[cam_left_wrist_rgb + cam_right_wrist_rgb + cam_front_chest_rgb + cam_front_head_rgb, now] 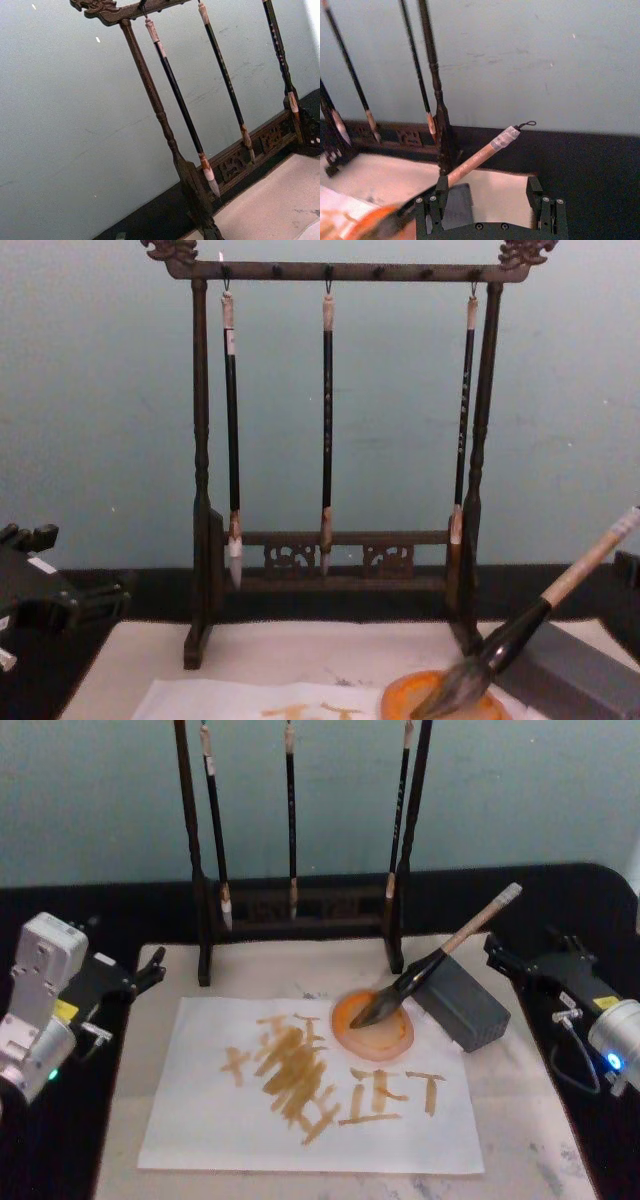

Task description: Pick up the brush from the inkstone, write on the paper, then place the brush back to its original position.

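The brush (420, 972) lies slanted, its bushy tip in the round orange inkstone (385, 1038) and its black lower section propped on a dark grey block (462, 1004). Its tan handle (480, 156) points up and away to the right. The chest view has the brush (520, 635) at lower right, tip in the inkstone (400, 702). The white paper (200, 1125) carries orange-yellow strokes. My right gripper (520, 952) stands open just right of the handle, holding nothing; its fingers (440, 197) are wide apart. My left gripper (128, 968) is open beside the mat's far left corner.
A dark wooden rack (300, 910) with three slim hanging brushes (327, 420) stands behind the paper. The beige felt mat (530, 1120) covers the black table (580, 890). A teal wall closes off the back.
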